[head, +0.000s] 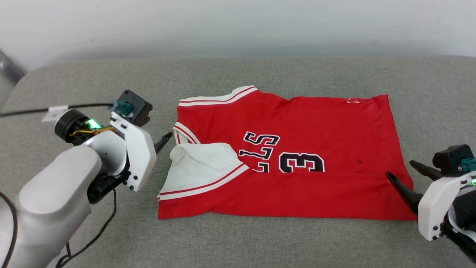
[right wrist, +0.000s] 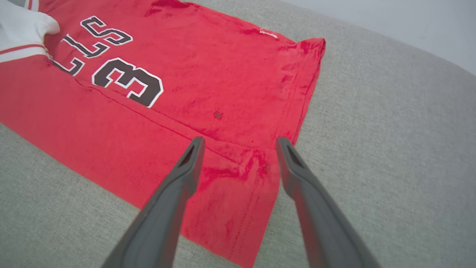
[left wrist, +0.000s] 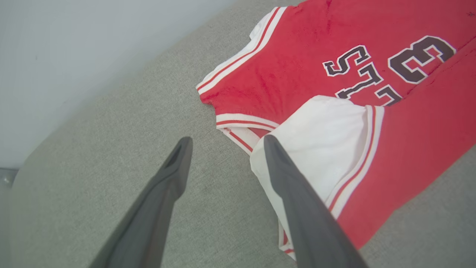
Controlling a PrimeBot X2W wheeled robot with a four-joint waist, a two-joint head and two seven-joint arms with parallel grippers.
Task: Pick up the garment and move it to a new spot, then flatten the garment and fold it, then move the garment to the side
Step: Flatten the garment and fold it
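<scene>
While my left gripper and right gripper stand open, the garment looks soft, limp, light; I judge pinching its folded-edge corners best.

Garment on cushion between left pincer and right pincer.

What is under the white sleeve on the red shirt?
The white sleeve lies folded over the front of the garment. Its edge hides part of the black letters; that part cannot be read. Below all lies the grey cushion.
</scene>
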